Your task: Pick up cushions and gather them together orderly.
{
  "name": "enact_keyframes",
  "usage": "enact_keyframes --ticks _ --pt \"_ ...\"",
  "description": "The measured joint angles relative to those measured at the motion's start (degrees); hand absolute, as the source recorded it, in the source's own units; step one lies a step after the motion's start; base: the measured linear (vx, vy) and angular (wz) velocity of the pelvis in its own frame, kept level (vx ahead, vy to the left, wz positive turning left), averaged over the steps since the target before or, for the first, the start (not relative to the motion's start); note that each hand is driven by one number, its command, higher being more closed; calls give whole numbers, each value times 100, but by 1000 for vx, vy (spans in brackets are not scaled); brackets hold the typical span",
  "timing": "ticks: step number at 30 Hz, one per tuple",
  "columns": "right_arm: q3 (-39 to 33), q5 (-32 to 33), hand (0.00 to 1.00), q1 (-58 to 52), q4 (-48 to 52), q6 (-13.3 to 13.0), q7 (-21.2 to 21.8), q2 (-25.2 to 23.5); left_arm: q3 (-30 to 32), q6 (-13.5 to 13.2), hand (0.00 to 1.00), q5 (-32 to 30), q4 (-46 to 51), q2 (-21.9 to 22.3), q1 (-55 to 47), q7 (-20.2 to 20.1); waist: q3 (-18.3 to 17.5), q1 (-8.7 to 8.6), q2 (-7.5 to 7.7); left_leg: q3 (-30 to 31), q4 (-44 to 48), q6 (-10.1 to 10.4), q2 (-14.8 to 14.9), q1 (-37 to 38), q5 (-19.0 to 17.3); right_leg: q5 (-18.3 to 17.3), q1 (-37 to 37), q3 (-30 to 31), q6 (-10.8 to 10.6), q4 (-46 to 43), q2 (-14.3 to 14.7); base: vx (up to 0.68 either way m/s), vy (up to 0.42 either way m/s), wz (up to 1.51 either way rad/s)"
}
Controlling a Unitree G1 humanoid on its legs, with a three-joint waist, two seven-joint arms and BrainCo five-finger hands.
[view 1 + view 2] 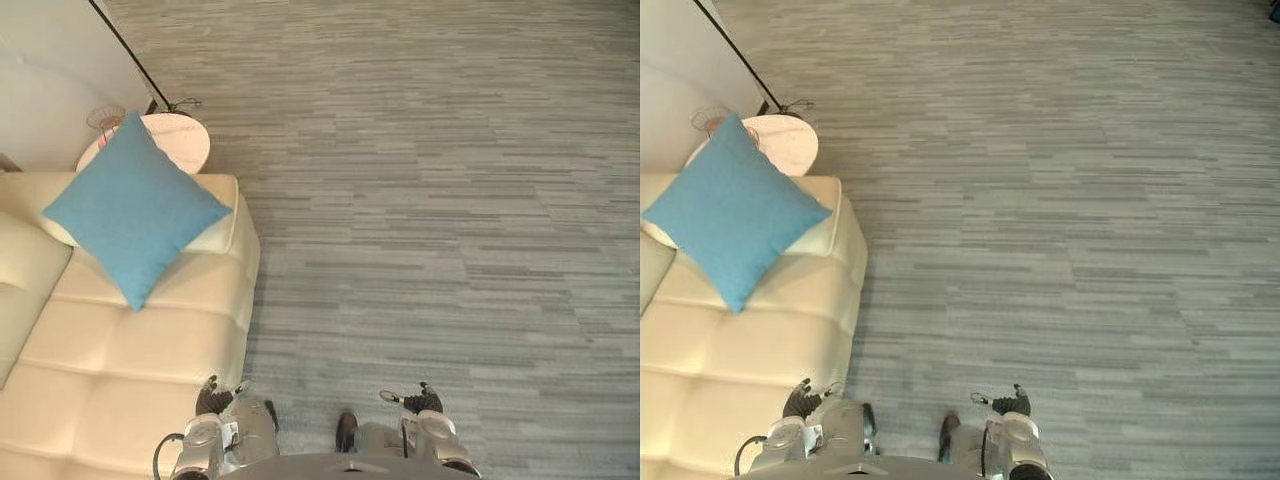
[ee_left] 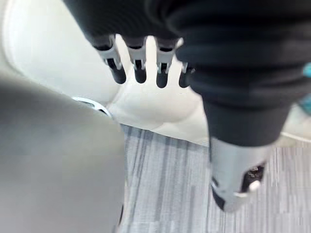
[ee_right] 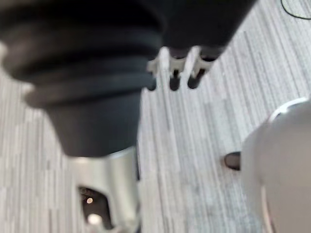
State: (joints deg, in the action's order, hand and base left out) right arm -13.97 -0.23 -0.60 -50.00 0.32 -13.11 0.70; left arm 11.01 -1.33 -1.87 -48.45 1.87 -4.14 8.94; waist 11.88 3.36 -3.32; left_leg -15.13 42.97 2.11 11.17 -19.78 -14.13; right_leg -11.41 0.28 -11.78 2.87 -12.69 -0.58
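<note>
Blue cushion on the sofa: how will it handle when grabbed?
Probably light and soft: the blue cushion looks plump with pointed corners. Likely sags if pinched by one corner. Resting on the smooth sofa, it may slide when pushed.

Each robot hand (image 2: 146,29) has silver, dark-tipped fingers (image 2: 138,60) and a black ribbed cover (image 2: 233,63).

Matt woven cushion (image 1: 135,208), smooth leather-like sofa (image 1: 120,360)
</note>
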Motion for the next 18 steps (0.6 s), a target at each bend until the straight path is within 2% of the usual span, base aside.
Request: enact_keyframes --ticks 2,3,4,5,6,8,9,10,11,13,14,16,17,18 --pt "-138 2 0 -16 -28 -7 -9 12 -36 -1 0 -2 -4 27 3 -11 -23 40 3 -227 -1979 88 -337 81 467 -23 266 -17 -251 289 -109 487 168 5" --pt "-212 2 0 -44 -82 0 -13 33 -105 -9 0 6 -44 28 13 -31 -51 127 -31 -209 -2744 -59 -465 139 1227 -92 454 22 -398 465 -108 546 207 -10" --pt "-206 -5 0 -64 -123 32 -10 21 -100 -11 0 -1 -49 27 43 -43 -110 184 49 -229 -2814 -442 -632 249 1468 -142 616 89 -504 576 -216 562 207 -6" --pt "-194 -8 0 -92 -129 64 -5 -44 -101 -11 0 -36 -58 -50 45 -49 -165 150 216 -230 -2728 -535 -768 239 1325 -137 655 99 -550 591 -341 614 198 6" --pt "-192 -12 0 -85 -138 63 1 -90 -89 -26 0 -34 -61 -144 53 -61 -184 141 321 -232 -2478 -610 -824 221 1046 -118 653 153 -585 393 -449 599 190 17" --pt "-199 -25 0 -91 -296 70 11 -40 -113 -40 0 -23 -119 -155 61 -54 -200 162 347 -229 -2083 -625 -838 425 491 -194 319 313 -808 -1022 -606 623 219 10" --pt "-190 -52 0 -109 -294 76 17 -44 -156 -36 0 -1 -208 -198 72 -49 -193 146 378 -219 -2048 -642 -902 673 262 -4 -106 374 -1166 -2297 -776 535 169 13" --pt "-174 -141 0 -123 -264 84 38 -55 -249 -26 0 9 -275 -251 71 -49 -200 108 429 -189 -1992 -670 -978 913 133 120 -521 512 -1434 -3447 -934 604 108 33" --pt "-81 -214 0 -128 -254 83 48 -7 -362 15 0 6 -358 -336 69 -53 -202 35 451 -41 -2000 -722 -1057 1244 27 75 -871 502 -1367 -4423 -1063 590 81 44" --pt "8 -242 0 -130 -213 79 49 34 -371 24 0 9 -402 -357 51 -44 -190 -22 431 125 -2047 -745 -1067 1637 11 -61 -1193 305 -1117 -4859 -1118 446 5 54" --pt "35 -241 0 -128 -185 59 51 35 -357 27 0 9 -407 -362 21 -40 -174 -15 385 260 -2228 -744 -1054 1938 10 -158 -1437 141 -953 -4713 -1117 423 -42 50" --pt "33 -241 0 -134 -142 58 50 34 -352 32 0 54 -408 -336 -5 -39 -174 -31 391 450 -2558 -742 -1027 2336 10 -319 -1632 -34 -817 -4074 -1097 419 -93 53" --pt "34 -242 0 -134 -112 58 52 33 -340 33 0 55 -409 -316 -6 -39 -171 -31 386 515 -2656 -737 -1006 2443 7 -342 -1712 -39 -820 -3737 -1060 397 -158 70" --pt "35 -243 0 -130 -40 52 57 40 -322 33 0 54 -412 -268 -4 -39 -161 -56 329 745 -2775 -597 -891 2579 -73 -305 -1885 138 -818 -2781 -838 374 -211 73"
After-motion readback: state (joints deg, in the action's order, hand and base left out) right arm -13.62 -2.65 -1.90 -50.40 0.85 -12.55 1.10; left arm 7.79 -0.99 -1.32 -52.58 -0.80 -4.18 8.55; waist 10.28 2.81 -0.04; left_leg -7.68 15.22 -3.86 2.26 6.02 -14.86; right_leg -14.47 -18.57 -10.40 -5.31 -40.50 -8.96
